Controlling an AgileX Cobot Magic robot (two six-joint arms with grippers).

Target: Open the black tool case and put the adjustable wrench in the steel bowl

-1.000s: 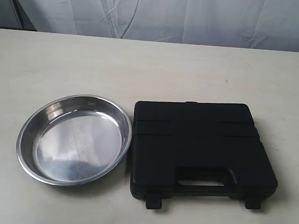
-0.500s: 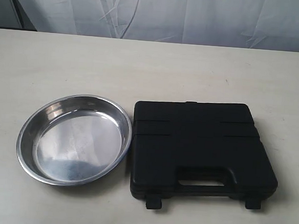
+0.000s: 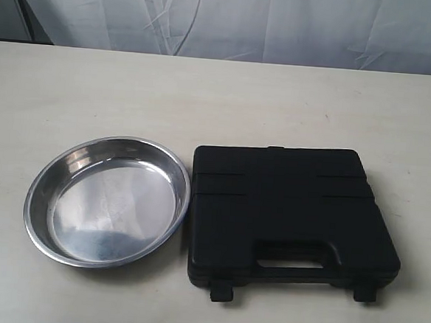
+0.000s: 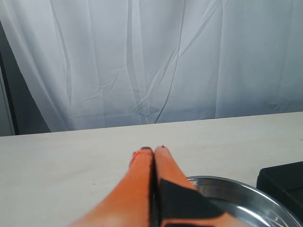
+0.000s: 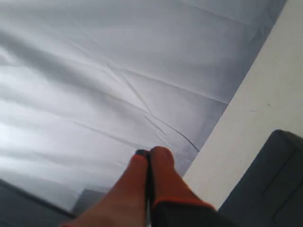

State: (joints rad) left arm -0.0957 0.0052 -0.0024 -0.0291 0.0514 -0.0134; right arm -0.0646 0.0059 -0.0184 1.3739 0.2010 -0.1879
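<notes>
The black tool case (image 3: 289,215) lies closed on the table right of centre, its handle slot and two latches towards the near edge. Just left of it sits the steel bowl (image 3: 107,200), with nothing in it. The adjustable wrench is hidden. Neither arm shows in the exterior view. In the left wrist view my left gripper (image 4: 154,150) is shut with nothing held, above the table beside the bowl's rim (image 4: 246,190) and a corner of the case (image 4: 284,182). My right gripper (image 5: 149,153) is shut too, tilted up towards the curtain, with part of the case (image 5: 270,189) beside it.
A white curtain (image 3: 233,18) hangs behind the far edge of the pale table (image 3: 205,102). A dark gap (image 3: 18,15) shows at the far left behind it.
</notes>
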